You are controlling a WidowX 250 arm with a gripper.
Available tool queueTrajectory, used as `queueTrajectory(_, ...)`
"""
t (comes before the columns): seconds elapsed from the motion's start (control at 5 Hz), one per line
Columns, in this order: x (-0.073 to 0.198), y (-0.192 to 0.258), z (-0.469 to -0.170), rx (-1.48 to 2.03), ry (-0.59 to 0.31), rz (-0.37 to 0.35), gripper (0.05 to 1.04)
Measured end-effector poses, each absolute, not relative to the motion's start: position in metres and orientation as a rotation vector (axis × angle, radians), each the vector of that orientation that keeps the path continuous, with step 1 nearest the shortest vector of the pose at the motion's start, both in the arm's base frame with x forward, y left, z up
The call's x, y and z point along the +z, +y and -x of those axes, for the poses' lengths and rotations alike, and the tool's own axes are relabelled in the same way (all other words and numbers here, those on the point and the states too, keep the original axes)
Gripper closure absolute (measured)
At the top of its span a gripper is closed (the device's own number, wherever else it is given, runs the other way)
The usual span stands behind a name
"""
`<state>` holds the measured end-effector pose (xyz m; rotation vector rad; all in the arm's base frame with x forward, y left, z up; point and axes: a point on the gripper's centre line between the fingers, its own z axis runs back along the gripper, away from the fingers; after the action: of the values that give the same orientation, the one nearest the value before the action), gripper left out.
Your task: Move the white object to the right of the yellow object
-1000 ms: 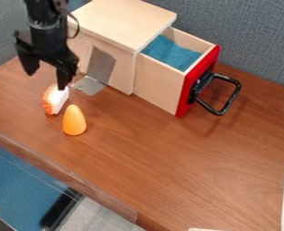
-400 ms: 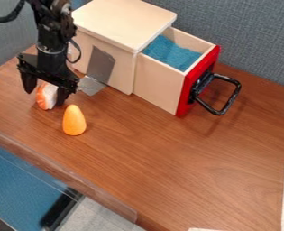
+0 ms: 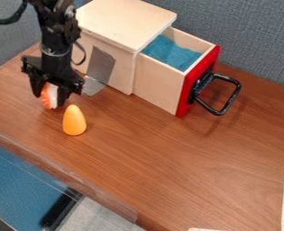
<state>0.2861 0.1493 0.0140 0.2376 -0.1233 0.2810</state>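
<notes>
White object (image 3: 53, 95) seems clasped in the end effector (image 3: 48, 99)

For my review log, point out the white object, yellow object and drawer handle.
White object (image 3: 53, 96), camera view: its white part.
Yellow object (image 3: 74, 121), camera view: middle of its body.
Drawer handle (image 3: 231, 99), camera view: outer black bar.

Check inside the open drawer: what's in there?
Inside the drawer, a blue surface shows. The cabinet covers the back end and the near side wall hides the area behind it; can't tell what's there.
</notes>
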Motion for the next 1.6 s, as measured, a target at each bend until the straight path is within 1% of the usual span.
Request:
queueTrajectory(0.2,0.041,0.129,-0.290,0.222,-0.203,-0.228,0.465)
queueTrajectory(0.4,0.086,0.088,-0.290,0.082,-0.343,-0.165,0.465)
queueTrajectory(0.6,0.100,0.049,-0.278,-0.045,-0.387,-0.067,0.465)
queueTrajectory(0.8,0.085,0.021,-0.262,-0.140,-0.354,-0.010,0.465)
queueTrajectory(1.0,0.053,-0.001,-0.251,-0.214,-0.268,0.013,0.465)
queueTrajectory(1.2,0.025,-0.005,-0.250,-0.241,-0.192,0.007,0.465)
queueTrajectory(1.4,0.004,-0.005,-0.245,-0.249,-0.131,-0.007,0.465)
queueTrajectory(1.6,-0.001,-0.005,-0.245,-0.248,-0.119,-0.020,0.390)
